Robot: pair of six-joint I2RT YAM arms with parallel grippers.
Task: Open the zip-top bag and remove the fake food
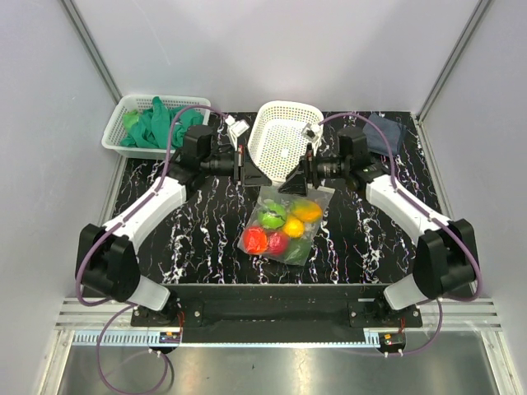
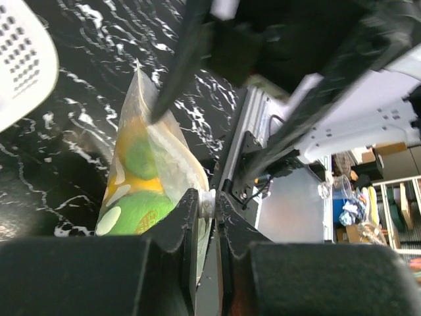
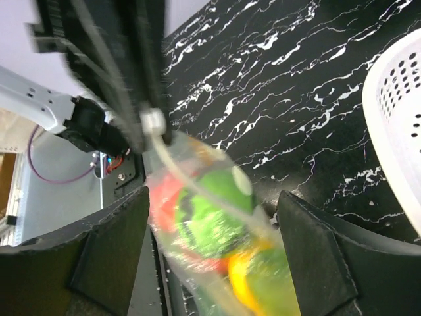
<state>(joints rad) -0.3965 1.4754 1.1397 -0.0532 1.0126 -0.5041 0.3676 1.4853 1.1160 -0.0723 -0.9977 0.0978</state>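
Top external view: zip-top bag (image 1: 306, 216) sits mid-tabletop (image 1: 198, 230), just in front of the white basket (image 1: 276, 136), w/ its far edge reaching up to the two arms' tips. All the fake food (image 1: 276, 226) (red, green, yellow, orange pcs) is inside, none out yet.

Left wrist view: left claw (image 2: 209, 203) is clamped tight on the bag's upper edge, a small whitish bit of the strip pinched btwn its fingers. Green pcs show through the film beyond it.

Right wrist view: right claw (image 3: 214, 201) is spread wide, one finger either side of the bag, neither plainly touching the plastic. The left arm's tip shows above it, holding the strip.

Step in hand, as I read it: opening the zip. Left side is anchored, right side is lining up for the opposing grip. Can't tell if the seal is parted at all, film's too blurry.

Next move prob calls for the right claw to close on one lip of the strip near the left's pinch, not round the whole pouch + food, then pull away while the left holds firm. Film looks thin & slick, so a shallow bite may slip, and too deep a bite grabs both layers. Basket sits close behind, so little room to pull that way.
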